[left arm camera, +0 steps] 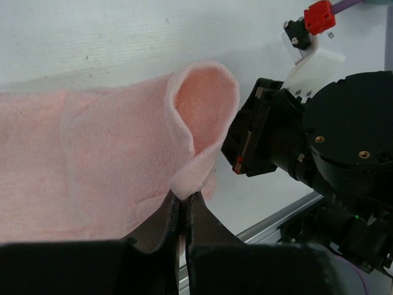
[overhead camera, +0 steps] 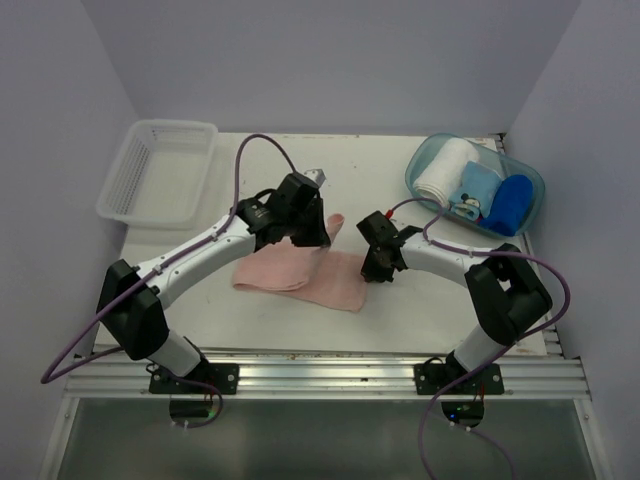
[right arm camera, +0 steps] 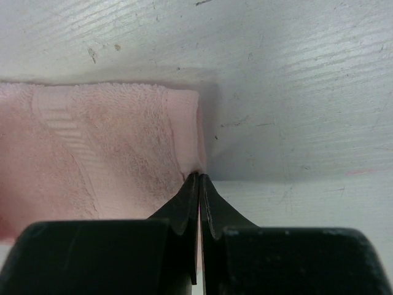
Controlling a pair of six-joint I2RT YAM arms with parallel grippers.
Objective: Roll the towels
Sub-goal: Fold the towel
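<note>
The left hand [left arm camera: 183, 203] is clamped on a lifted corner of the pink towel [left arm camera: 92, 160], and the right hand [right arm camera: 199, 181] pinches the towel's edge nearby.

Pale pink towel [overhead camera: 295, 272], scuffed white table [overhead camera: 400, 312], white lattice basket [overhead camera: 170, 126], translucent blue tub [overhead camera: 419, 168], white roll [overhead camera: 441, 172], royal blue roll [overhead camera: 510, 202]

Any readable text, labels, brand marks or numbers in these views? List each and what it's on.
None legible in any view.
Blue cloth in the clear tub: it has a printed picture, too small to tell whether it carries words.
Pink towel: no tag or lettering visible.
White basket: no markings visible.
</note>
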